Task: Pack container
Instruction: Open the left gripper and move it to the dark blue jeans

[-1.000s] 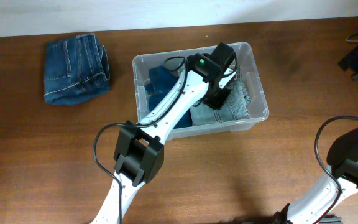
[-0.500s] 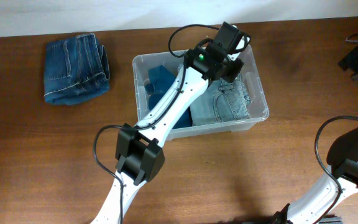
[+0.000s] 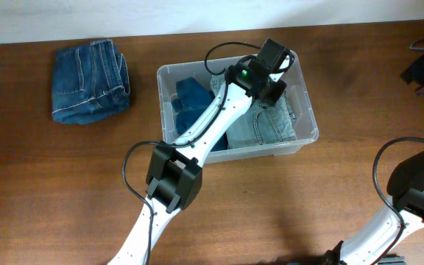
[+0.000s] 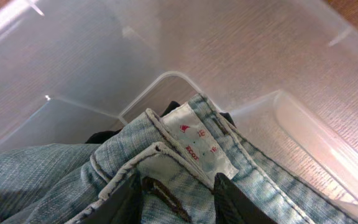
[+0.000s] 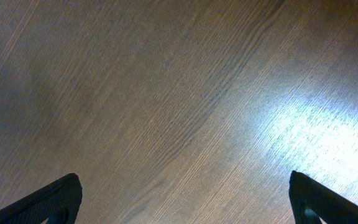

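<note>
The container (image 3: 309,110), a clear plastic tub, stands at the middle back of the table. Inside lie light blue jeans (image 3: 271,126) on the right and darker blue denim (image 3: 190,99) on the left. My left gripper (image 3: 274,85) hangs over the far end of the light jeans. In the left wrist view the left gripper (image 4: 179,196) has its fingers (image 4: 123,202) apart, astride the waistband and white label (image 4: 197,143) of the jeans (image 4: 55,168), near the container's corner (image 4: 260,56). My right gripper (image 5: 182,199) is open wide over bare wood.
A folded pair of dark blue jeans (image 3: 90,81) lies on the table at the back left. A black device with cables (image 3: 422,70) sits at the back right edge. The right arm (image 3: 418,188) stands at the right edge.
The left gripper has moved from the middle of the light jeans toward the container's far wall, its jaws widening. The light jeans stay flat in the container. The right arm is still.
</note>
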Robot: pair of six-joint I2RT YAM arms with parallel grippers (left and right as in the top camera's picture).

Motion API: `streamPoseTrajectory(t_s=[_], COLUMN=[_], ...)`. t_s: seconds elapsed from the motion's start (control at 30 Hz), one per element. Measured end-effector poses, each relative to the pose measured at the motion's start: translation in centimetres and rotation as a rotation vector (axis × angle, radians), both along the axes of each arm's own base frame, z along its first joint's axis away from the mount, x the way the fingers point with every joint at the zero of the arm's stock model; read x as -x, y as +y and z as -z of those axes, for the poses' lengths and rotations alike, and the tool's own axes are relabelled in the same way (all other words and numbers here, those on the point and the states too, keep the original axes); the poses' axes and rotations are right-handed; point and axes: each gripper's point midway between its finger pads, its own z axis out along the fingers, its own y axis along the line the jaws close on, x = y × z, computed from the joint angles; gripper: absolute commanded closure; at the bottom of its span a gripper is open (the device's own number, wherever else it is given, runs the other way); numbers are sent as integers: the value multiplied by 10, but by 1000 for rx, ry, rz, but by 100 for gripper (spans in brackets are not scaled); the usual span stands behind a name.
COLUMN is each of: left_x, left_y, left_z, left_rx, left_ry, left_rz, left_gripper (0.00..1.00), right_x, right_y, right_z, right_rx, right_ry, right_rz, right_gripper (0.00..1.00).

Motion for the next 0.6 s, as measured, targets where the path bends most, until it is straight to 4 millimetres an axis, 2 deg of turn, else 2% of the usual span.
streamPoseTrajectory(t_s=[0.17, 0.2, 0.3, 0.37, 0.4, 0.43, 0.5, 0.53, 0.6], left_x=[9, 11, 15, 13, 11, 7, 1, -2, -8], left_y=[9, 13, 32, 50, 63, 87, 126, 159, 207], left_z=[-13, -18, -50, -82, -106, -145, -193, -223, -254], left_rx=[-32, -42, -69, -79, -76, -69, -64, -67, -68], left_ry=[25, 29, 3, -45, -84, -149, -238, -292, -349], left_rz=[-6, -9, -42, -75, -107, -163, -252, -326, -429], left_gripper=[55, 49, 16, 13, 1, 1, 1, 1, 1], right_x=[0, 0, 0, 0, 0, 0, 0, 0, 0], right_y=[0, 0, 0, 0, 0, 0, 0, 0, 0], right_z=[0, 0, 0, 0, 0, 0, 0, 0, 0], right_rx=[0, 0, 0, 0, 0, 0, 1, 0, 0], right_ry=[0, 0, -1, -1, 0, -1, 0, 0, -1], right_rz=[0, 0, 0, 0, 1, 1, 0, 1, 1], right_gripper=[2, 2, 1, 2, 2, 1, 2, 2, 1])
